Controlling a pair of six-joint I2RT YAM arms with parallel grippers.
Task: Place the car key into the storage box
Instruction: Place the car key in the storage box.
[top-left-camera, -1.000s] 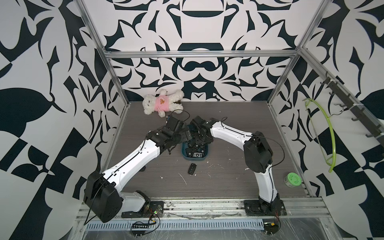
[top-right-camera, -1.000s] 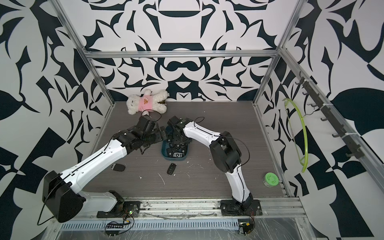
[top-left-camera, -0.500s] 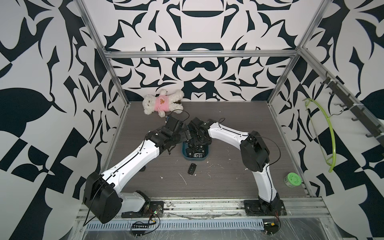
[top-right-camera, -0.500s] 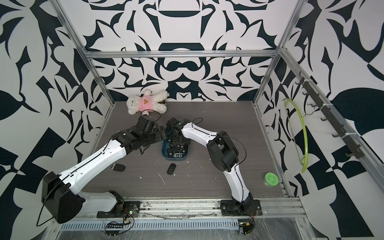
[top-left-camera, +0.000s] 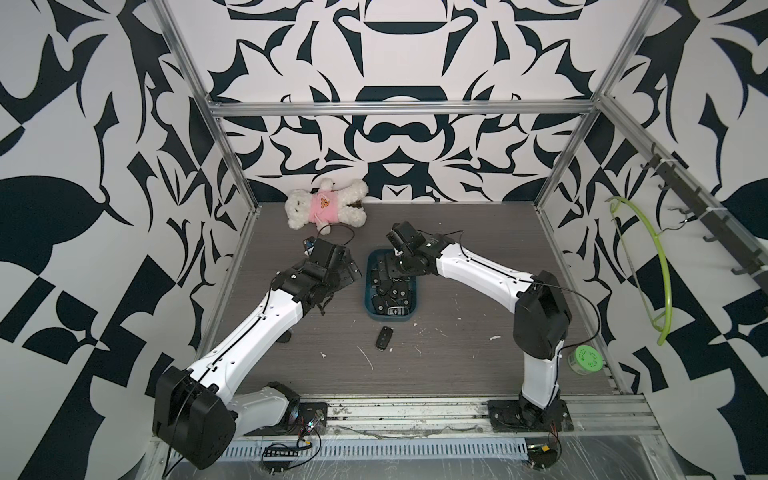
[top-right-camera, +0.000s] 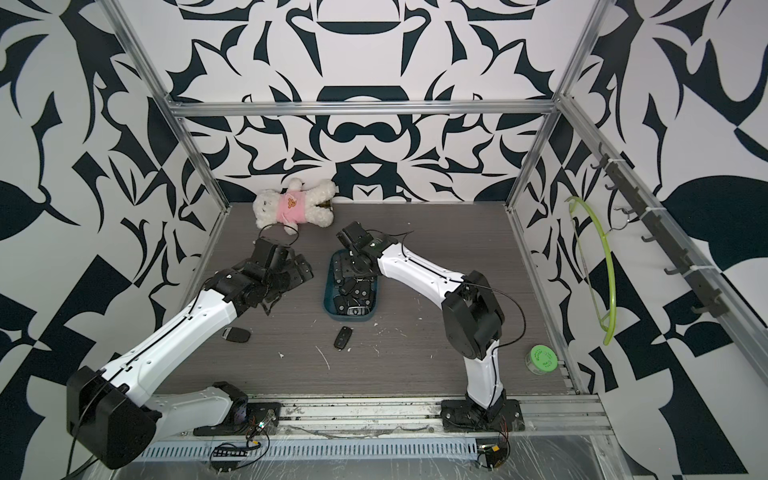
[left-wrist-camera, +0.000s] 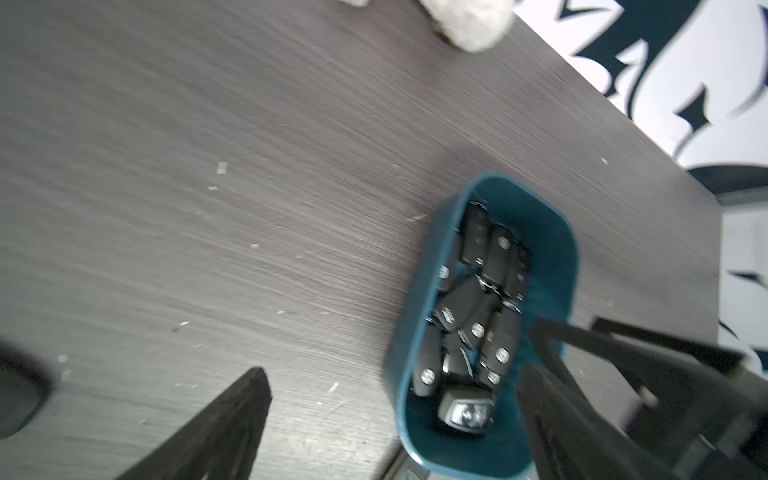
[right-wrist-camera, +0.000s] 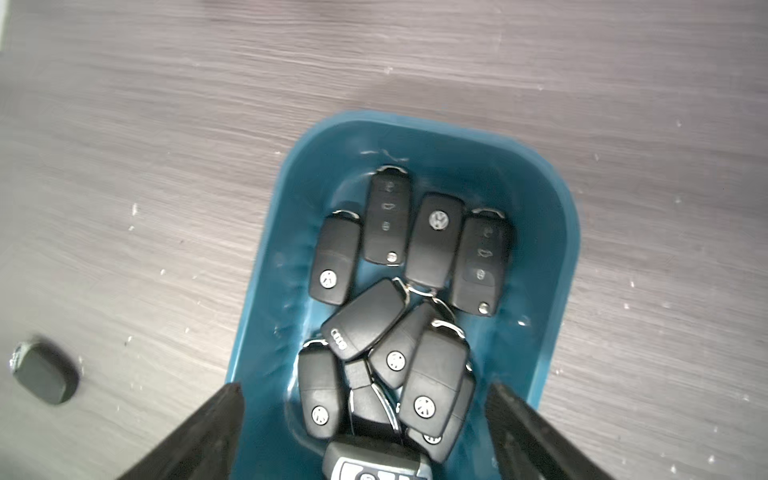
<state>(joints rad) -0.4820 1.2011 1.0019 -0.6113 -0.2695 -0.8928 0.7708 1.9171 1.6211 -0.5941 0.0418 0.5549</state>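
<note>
Side key (top-right-camera: 235, 333): flat on the desk toward the left edge, just beside my left forearm; not in the box.
Bear (top-left-camera: 324, 205): back-left corner of the desk, lying down, well apart from the work.
Left gripper (top-left-camera: 347, 272): fingers spread wide, nothing btwn them; hangs just left of the box.
Box (right-wrist-camera: 552, 249): mid-desk, btwn my two grippers; holds a heap of black keys (right-wrist-camera: 434, 239), some stacked, one silver-faced at the near end.
Right gripper (right-wrist-camera: 363, 390): fingers let go, wide apart, empty; over the box, heap right below.
Front key (top-left-camera: 383, 337): on the desk just in front of the box's near wall, apart from it.
Jar (top-left-camera: 585, 359): green lid, front-right corner, out of the way.
Risk 1: heap looks highest at the near end, walls are low; a key dropped there could slide out. Far end shows more bare floor, prob. the safer spot.
Risk 2: both grippers sit close across the box; going in together could knock fingers or shove the box.
Risk 3: front key lies flat; fingers may skid it instead of pinching.
Hidden: side key mostly under my left arm in one top view. Left wrist view is blurred, dark blob at its edge, can't tell what. Right wrist view shows one loose key; which of the two, can't tell. Box's far end is covered by my right gripper from above.
</note>
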